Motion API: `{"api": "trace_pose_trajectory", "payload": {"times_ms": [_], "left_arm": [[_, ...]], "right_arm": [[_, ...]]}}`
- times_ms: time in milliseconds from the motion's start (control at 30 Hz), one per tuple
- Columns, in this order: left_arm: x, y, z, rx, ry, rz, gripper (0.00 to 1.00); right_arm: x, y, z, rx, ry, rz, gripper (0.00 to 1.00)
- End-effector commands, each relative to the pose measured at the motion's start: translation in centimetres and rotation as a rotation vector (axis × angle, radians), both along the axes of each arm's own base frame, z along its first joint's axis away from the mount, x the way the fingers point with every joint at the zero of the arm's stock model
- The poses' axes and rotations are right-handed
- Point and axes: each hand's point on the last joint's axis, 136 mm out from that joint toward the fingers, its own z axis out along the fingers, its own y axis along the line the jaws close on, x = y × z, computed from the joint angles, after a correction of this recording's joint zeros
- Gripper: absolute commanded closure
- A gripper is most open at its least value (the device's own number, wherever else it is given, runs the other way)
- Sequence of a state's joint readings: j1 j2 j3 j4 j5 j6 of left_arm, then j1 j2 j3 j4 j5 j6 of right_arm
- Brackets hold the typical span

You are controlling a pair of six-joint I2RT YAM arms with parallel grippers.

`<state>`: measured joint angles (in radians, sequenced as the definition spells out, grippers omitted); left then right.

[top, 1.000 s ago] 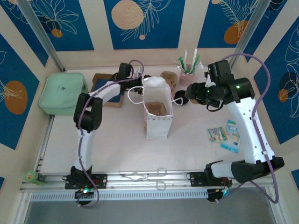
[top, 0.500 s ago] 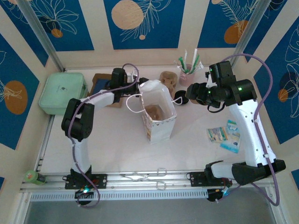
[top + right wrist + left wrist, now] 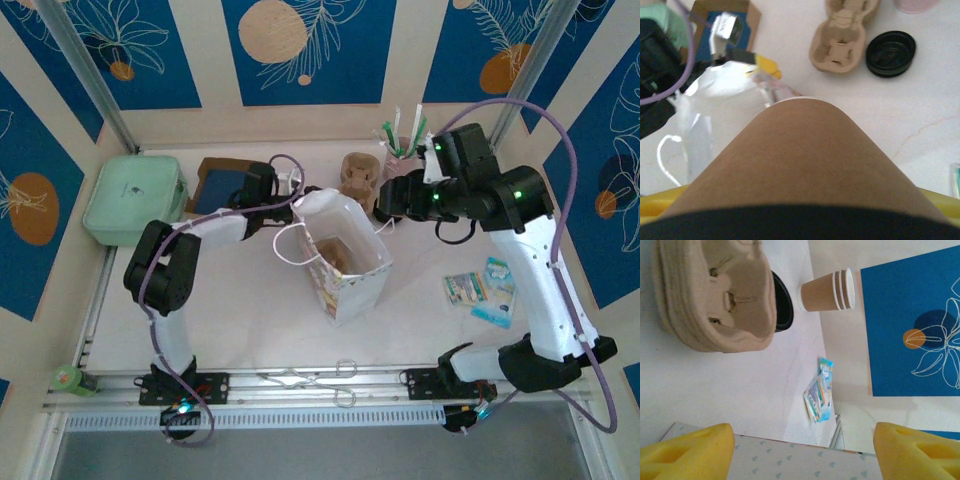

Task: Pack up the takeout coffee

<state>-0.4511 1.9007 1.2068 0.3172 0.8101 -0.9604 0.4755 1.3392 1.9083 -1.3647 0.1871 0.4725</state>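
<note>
Cup (image 3: 800, 165) sits between the right fingers (image 3: 652, 205). It appears raised off the counter (image 3: 250, 310), just right of the carrier (image 3: 840, 35) and a loose lid (image 3: 890, 52). The fingers are spread wide, one on each flank of the cup, which reads as a grip on it.

Right wrist view: the brown body tapers away from the lens to a thin white edge. A black band crosses the near end, probably the cup's own lid. So the long axis runs along the fingers, narrow base leading and lid end back toward the wrist. The cup looks tilted, not upright, with the base aiming down and toward the far left.

Bag (image 3: 352, 290) stands left of the cup and nearer the bases, mouth up and open. In the right wrist view the mouth shows left of the cup's base, near but not under it. This is the relation that matters. By judgement the cup has to travel left and toward the near edge, swing upright, then go down base first.

Left fingers (image 3: 690, 452) are wide apart at the bag's far-left rim, and the rim panel lies across the gap between them. Cannot tell whether they press on it. Likely job: keeping the mouth open.

Cup stack (image 3: 822, 291), lidless with banded white rims, stands upright beyond the loose lid in the left wrist view. It is not the cup in hand.
</note>
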Motion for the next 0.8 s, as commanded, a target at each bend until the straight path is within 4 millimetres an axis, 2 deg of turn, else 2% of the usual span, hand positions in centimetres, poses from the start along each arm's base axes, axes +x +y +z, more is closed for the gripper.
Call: {"api": "trace_pose_trajectory", "payload": {"times_ms": [0, 133, 367, 567, 767], "left_arm": [[-0.5, -0.8, 2.3, -0.028, -0.064, -0.017, 0.27], [-0.8, -1.6, 2.2, -0.022, -0.066, -0.030, 0.26], [-1.7, -3.1, 2.5, -0.012, -0.075, -0.069, 0.26], [-1.2, -1.0, 3.6, 0.090, -0.122, -0.035, 0.22], [-1.0, 1.6, 6.4, 0.210, -0.205, 0.004, 0.15]], "right_arm": [[-0.8, 1.4, -0.4, -0.066, 0.017, 0.089, 0.47], [-1.3, 3.4, -1.3, -0.117, 0.041, 0.171, 0.47], [-2.1, 5.4, -2.9, -0.176, 0.088, 0.254, 0.49], [-3.4, 6.5, -4.1, -0.236, 0.128, 0.317, 0.49], [-4.5, 6.8, -5.4, -0.296, 0.170, 0.345, 0.50]]}}
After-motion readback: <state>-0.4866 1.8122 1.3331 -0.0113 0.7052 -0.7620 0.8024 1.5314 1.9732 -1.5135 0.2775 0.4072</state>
